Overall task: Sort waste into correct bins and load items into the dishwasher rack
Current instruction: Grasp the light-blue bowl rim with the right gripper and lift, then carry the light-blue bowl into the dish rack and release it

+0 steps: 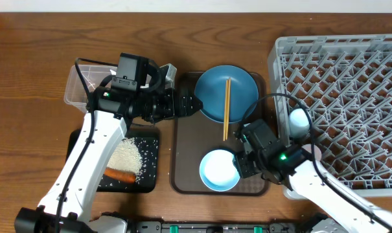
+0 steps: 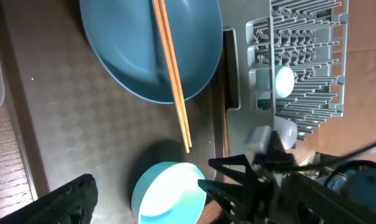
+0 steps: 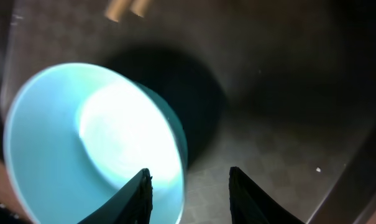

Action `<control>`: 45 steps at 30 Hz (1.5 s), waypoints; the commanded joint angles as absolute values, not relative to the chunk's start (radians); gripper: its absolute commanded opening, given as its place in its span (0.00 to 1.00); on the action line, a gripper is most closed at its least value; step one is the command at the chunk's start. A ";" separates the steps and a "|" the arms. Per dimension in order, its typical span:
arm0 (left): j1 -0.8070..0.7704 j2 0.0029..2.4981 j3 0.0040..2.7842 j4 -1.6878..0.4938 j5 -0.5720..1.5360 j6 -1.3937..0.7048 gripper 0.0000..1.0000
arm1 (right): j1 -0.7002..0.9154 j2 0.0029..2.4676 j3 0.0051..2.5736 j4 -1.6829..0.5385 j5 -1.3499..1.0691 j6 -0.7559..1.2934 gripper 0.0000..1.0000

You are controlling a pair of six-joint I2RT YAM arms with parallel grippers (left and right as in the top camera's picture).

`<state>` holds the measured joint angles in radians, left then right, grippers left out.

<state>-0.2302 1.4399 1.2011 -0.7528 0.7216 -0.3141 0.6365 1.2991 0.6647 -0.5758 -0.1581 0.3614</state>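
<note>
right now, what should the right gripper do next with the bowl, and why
Probably close the right gripper on the rim of the light blue bowl: its fingers straddle it, one inside, one outside, gaps showing, so no grip yet.

My overhead looks straight down on the whole counter (image 1: pixel 27 39). Both wrist views face down at the light blue bowl (image 2: pixel 169 193), the right one far closer.

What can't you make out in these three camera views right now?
Clear tub: overhead, the left arm covers much of its inside.
Rack, corner beside the bowl: overhead, the right arm hides it.
Chopsticks: left wrist view, the top edge cuts off their far ends.
Rice: overhead, grains too small to tell apart.
</note>
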 commanded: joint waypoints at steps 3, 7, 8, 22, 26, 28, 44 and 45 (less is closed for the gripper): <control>-0.228 1.430 1.207 -0.754 0.713 -0.304 0.98 | 0.656 1.368 0.653 -0.543 -0.140 0.391 0.40; -0.228 1.430 1.207 -0.754 0.713 -0.304 0.98 | 0.670 1.422 0.653 -0.505 -0.158 0.426 0.32; -0.228 1.430 1.207 -0.754 0.713 -0.304 0.98 | 0.670 1.426 0.653 -0.502 -0.158 0.426 0.25; -0.228 1.430 1.207 -0.754 0.713 -0.304 0.98 | 0.666 1.347 0.669 -0.570 -0.156 0.417 0.01; -0.228 1.430 1.207 -0.754 0.713 -0.304 0.98 | 0.659 1.283 0.712 -0.690 -0.145 0.409 0.01; -0.228 1.430 1.207 -0.754 0.713 -0.304 0.98 | 0.654 1.249 0.740 -0.754 -0.146 0.385 0.01; -0.228 1.430 1.207 -0.754 0.713 -0.305 0.98 | 0.654 0.984 1.007 -1.131 0.073 0.271 0.01; -0.228 1.430 1.207 -0.754 0.713 -0.305 0.98 | 0.654 0.968 1.024 -1.134 0.150 0.266 0.01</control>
